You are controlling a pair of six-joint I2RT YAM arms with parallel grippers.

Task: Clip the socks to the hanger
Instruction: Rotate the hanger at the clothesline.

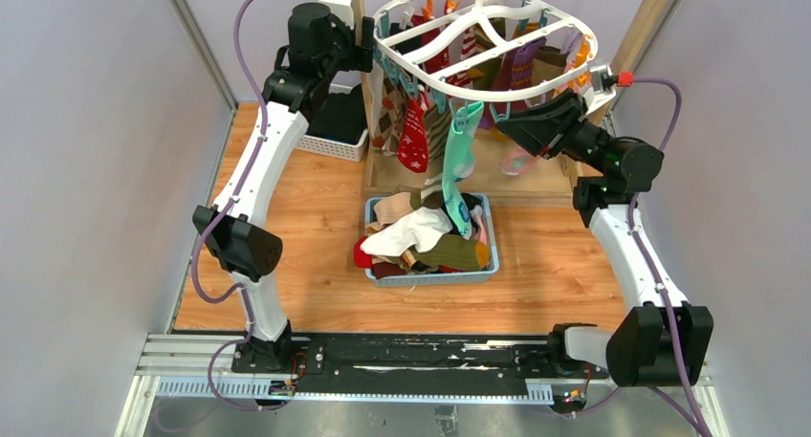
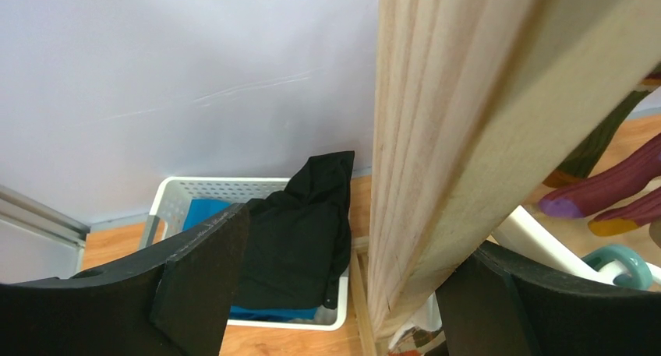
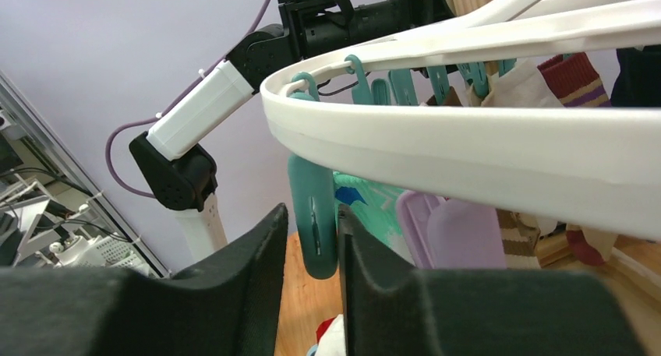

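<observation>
Hanging at the far middle of the scene, the hanger (image 3: 468,146) carries a row of socks (image 1: 516,69) clipped along its rim. Among them is a mint green sock (image 1: 457,169) that dangles from the near edge down over the blue basket (image 1: 430,278). That basket sits on the wooden surface (image 1: 306,246) on the near side of the hanger and holds a loose heap of more socks in white, red and olive.

The right end effector (image 3: 312,225) reaches in from the right to the hanger's near rim. Its two fingers are closed against either side of a teal clothespin (image 3: 312,185) that hangs just beside the mint green sock.

The left end effector (image 2: 358,247) is raised at the far left, jaws spread wide to either side of a wooden post (image 2: 436,138). Its left finger stands clear of the wood, and it grips nothing. Beyond it, a white lattice basket (image 2: 175,191) with dark and blue cloths rests on the surface by the far wall.
</observation>
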